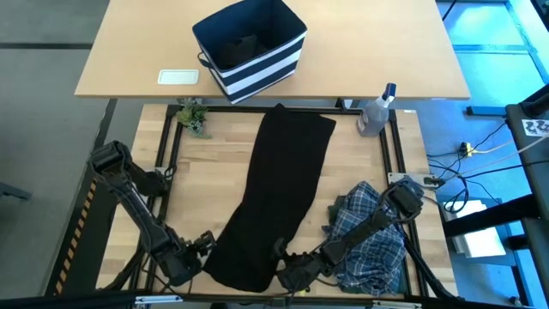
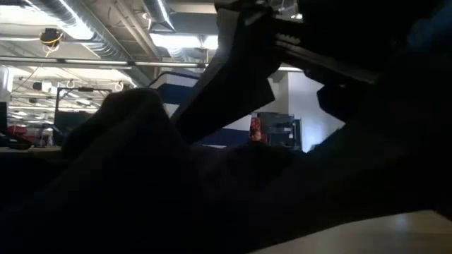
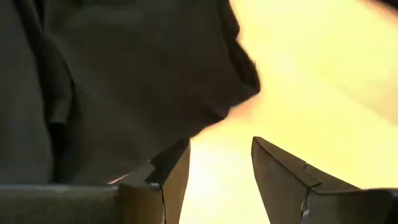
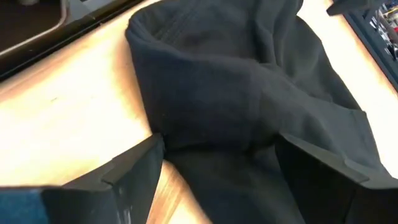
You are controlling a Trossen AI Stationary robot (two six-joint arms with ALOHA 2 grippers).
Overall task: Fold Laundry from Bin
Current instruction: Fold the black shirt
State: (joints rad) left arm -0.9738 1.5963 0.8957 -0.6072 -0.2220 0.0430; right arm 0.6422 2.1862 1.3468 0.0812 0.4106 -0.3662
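Observation:
A long black garment (image 1: 274,189) lies flat on the table, reaching from the far middle to the near edge. My left gripper (image 1: 202,247) (image 3: 221,146) is open at the garment's near left corner (image 3: 205,81), with bare table between its fingers. My right gripper (image 1: 287,264) (image 4: 217,140) is open wide and slants down over the garment's near right end (image 4: 211,106), one finger on either side of a bunched stretch of cloth. The blue-and-white plaid shirt (image 1: 373,236) lies crumpled under my right arm. The striped navy bin (image 1: 249,47) stands on the far table.
A clear spray bottle (image 1: 377,112) stands at the far right corner of the work table and a small green plant (image 1: 193,116) at the far left. A white flat object (image 1: 178,77) lies beside the bin. Bare wood shows left of the garment.

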